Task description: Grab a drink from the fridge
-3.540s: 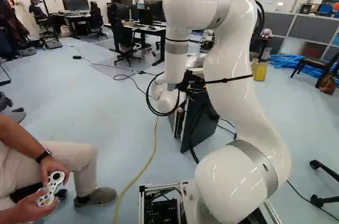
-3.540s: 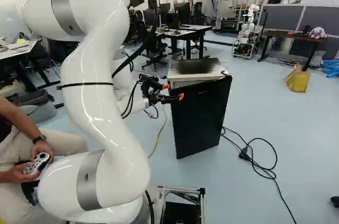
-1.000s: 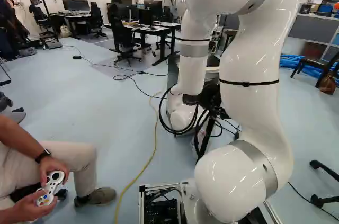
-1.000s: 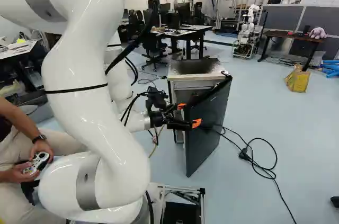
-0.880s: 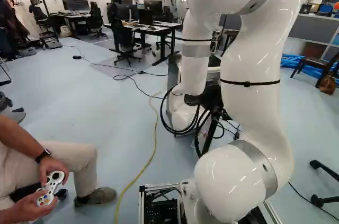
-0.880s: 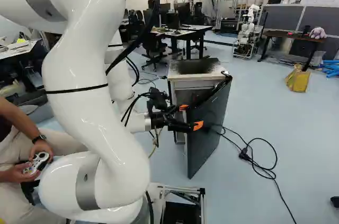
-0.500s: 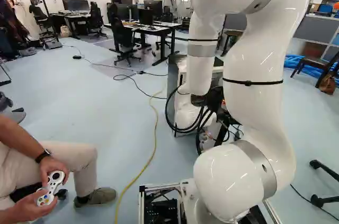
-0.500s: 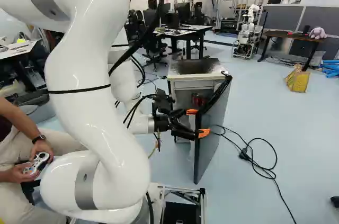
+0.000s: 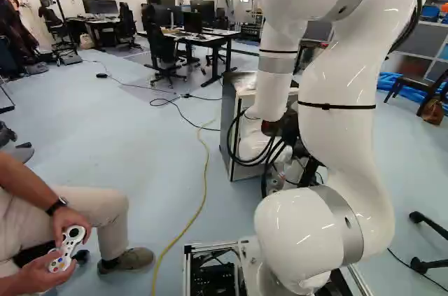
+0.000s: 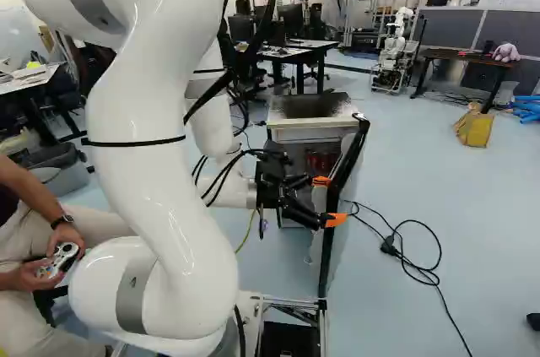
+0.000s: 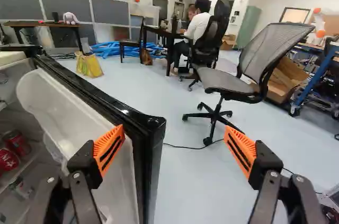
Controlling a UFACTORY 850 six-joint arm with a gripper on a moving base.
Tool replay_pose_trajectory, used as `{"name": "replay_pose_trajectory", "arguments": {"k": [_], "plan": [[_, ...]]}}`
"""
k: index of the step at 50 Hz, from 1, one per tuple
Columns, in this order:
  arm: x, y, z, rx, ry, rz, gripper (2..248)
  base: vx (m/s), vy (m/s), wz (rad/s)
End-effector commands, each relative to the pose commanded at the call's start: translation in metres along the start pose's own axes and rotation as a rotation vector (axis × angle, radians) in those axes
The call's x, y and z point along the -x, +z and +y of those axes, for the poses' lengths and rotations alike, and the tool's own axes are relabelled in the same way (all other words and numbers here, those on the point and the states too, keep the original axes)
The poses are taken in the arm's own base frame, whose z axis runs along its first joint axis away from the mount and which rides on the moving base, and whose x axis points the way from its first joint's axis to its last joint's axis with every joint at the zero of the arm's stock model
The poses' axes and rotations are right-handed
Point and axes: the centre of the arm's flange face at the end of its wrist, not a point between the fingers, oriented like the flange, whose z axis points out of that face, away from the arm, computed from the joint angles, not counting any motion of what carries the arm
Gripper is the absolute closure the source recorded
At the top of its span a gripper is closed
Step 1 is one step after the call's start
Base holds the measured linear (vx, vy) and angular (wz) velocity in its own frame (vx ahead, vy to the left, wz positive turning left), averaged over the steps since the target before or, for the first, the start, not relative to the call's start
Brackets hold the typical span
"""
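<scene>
In the left base view, the fridge [image 9: 229, 121] stands beyond the arm [image 9: 339, 128]. In the right base view, the gripper [image 10: 331, 200] is at its open door [image 10: 327, 243]. The wrist view shows the fingers [image 11: 109, 146] spread apart; red cans [image 11: 16, 142] with pale markings, too small to read, sit inside the fridge.

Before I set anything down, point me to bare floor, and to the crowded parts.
Bare floor: between the person's knee and the yellow cable; also between the yellow bag and the coiled black cable. Crowded: the open fridge, with the gripper at its door and red cans inside.
</scene>
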Motion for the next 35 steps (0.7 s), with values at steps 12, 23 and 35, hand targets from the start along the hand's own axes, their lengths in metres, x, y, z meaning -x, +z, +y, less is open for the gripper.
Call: {"name": "replay_pose_trajectory", "arguments": {"k": [12,23,35], "plan": [[-0.004,0.018,-0.006,0.066,0.032,-0.004,3,0.0,0.0,0.0],[-0.008,0.037,-0.013,0.121,0.064,-0.005,3,0.0,0.0,0.0],[-0.013,0.06,-0.022,0.18,0.103,-0.004,3,0.0,0.0,0.0]]}}
